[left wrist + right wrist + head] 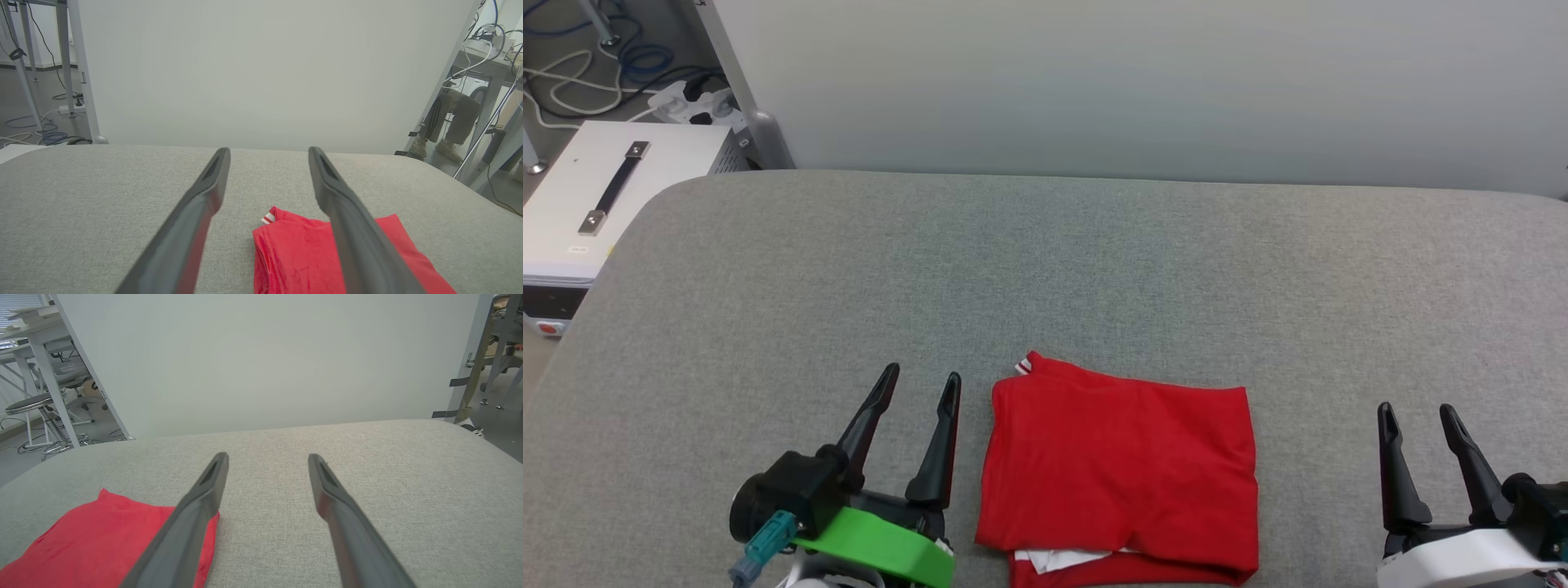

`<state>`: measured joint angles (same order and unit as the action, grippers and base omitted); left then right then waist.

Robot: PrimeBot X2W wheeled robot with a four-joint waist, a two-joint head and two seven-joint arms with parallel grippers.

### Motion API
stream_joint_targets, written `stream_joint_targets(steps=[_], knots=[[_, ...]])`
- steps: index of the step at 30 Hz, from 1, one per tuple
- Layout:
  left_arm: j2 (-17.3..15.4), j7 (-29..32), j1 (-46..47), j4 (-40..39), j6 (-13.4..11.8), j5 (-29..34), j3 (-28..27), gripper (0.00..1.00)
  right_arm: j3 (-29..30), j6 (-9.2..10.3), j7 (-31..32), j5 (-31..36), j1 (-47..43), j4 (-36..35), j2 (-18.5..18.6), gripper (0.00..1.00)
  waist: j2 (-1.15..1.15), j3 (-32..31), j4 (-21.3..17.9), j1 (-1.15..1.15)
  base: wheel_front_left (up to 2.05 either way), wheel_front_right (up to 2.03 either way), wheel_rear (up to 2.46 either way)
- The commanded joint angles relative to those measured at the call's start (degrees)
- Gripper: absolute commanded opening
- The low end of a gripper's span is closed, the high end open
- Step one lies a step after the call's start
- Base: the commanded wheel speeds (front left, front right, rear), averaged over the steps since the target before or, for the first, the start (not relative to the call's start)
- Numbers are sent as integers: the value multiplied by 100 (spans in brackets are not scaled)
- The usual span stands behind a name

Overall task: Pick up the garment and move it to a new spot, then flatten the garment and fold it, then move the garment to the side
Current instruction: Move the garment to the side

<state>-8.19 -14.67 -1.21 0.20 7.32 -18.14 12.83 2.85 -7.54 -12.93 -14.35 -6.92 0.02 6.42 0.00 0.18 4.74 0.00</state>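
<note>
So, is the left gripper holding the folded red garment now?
No, the left gripper is open and sits beside the left edge of the garment, with nothing between its fingers.

High head, low wrists, shared garment

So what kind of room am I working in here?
Probably a robotics lab or office test bay: a grey fabric-covered table backed by a white partition, loose cables on the floor, and a stool beyond.
</note>
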Motion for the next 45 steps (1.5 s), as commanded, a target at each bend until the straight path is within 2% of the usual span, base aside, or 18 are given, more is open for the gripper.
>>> stream_joint_targets(steps=[1,9,12,14,18,22,26,27,30,36,45], knots=[[12,-33,-48,16,17,52,-4,100,-16,5,-48,30,-1,41,-11,100,0,3,8,0,0,0,0],[-2,-33,-30,7,17,52,-2,100,1,5,-51,-7,77,161,1,100,0,10,34,0,0,0,0],[-9,-33,5,-3,17,52,12,100,-22,5,187,-53,112,119,35,100,0,66,61,0,0,0,0],[-15,-33,32,-8,17,54,30,100,-72,5,556,-87,176,23,93,100,0,106,82,0,0,0,0],[-32,-33,84,-11,17,61,67,100,-208,5,1726,-219,375,-318,343,100,0,199,139,0,0,0,0],[-20,-33,140,-25,17,72,100,100,-192,5,3378,-356,567,-648,514,100,0,316,226,0,0,0,0],[-3,-33,208,-6,17,71,141,100,-89,5,5387,-677,639,-786,323,100,0,438,344,0,0,0,0],[4,-33,231,3,17,77,158,100,-143,5,5903,-641,656,-867,385,100,0,474,390,0,0,0,0],[18,-33,314,16,17,107,225,100,-13,5,6702,-572,827,-1053,289,100,0,600,527,0,0,0,0],[72,-33,448,24,17,100,248,100,-26,5,7391,-587,1145,-1017,-34,100,0,827,779,0,0,0,0],[136,-33,604,34,17,104,317,100,-150,5,7597,-386,1438,-454,-198,100,0,1073,1082,0,0,0,0]])
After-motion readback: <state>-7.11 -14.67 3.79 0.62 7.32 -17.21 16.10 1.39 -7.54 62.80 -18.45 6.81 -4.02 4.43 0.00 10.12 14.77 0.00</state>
